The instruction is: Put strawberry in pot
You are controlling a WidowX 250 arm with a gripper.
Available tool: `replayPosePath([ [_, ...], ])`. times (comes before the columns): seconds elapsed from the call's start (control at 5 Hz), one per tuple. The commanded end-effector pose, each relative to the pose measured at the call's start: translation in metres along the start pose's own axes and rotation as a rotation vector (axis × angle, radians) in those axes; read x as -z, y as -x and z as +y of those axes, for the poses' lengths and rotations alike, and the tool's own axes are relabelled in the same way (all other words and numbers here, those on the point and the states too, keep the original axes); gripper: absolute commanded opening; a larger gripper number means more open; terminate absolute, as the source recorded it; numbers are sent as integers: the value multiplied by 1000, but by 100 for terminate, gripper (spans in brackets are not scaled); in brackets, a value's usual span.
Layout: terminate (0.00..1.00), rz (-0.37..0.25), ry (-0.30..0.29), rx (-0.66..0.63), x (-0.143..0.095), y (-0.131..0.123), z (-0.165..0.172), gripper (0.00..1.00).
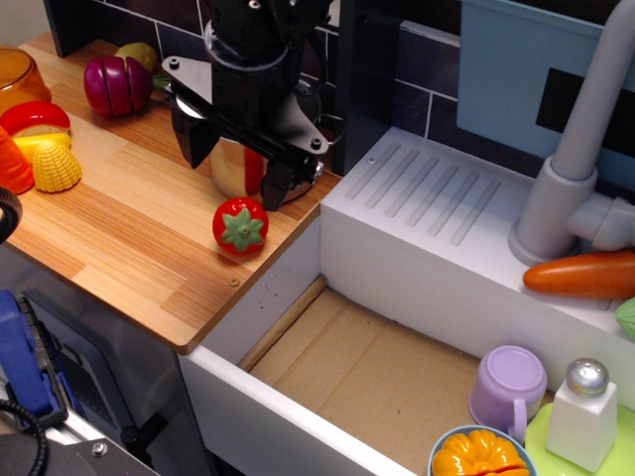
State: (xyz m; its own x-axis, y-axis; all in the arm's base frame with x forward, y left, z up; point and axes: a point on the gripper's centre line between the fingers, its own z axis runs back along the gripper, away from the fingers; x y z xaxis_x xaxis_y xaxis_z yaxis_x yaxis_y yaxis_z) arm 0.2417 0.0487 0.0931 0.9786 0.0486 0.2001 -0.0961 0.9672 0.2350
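The strawberry (240, 226) is a glossy red toy with a green leaf cap. It lies on the wooden counter (129, 248) near the sink edge. The steel pot (236, 167) stands just behind it, mostly hidden by my gripper; the strawberry's red reflection shows on its wall. My black gripper (238, 159) hangs in front of the pot with its two fingers spread apart, open and empty. One finger (193, 137) is at the pot's left, the other (280, 178) at its right, above the strawberry.
A purple sliced toy (117, 85), a red-and-yellow sliced toy (36, 124) and a yellow piece (57, 166) lie at the counter's left. The sink (367, 367) is at right, with a lilac cup (508, 389), salt shaker (583, 412), carrot (580, 275) and grey faucet (580, 149).
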Motion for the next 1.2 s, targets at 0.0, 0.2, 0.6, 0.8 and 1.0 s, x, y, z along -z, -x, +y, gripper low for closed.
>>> replayPosePath([
  [0.0, 0, 0, 0, 0, 0, 0, 0, 100],
  [0.2, 0, -15, 20, -9, 14, -4, 1, 100],
  [0.6, 0, -58, 60, -18, 39, -4, 2, 100],
  [0.8, 0, -70, 72, -25, 52, 0, 5, 100],
  [1.0, 0, -96, 67, -20, 63, 1, 7, 100],
])
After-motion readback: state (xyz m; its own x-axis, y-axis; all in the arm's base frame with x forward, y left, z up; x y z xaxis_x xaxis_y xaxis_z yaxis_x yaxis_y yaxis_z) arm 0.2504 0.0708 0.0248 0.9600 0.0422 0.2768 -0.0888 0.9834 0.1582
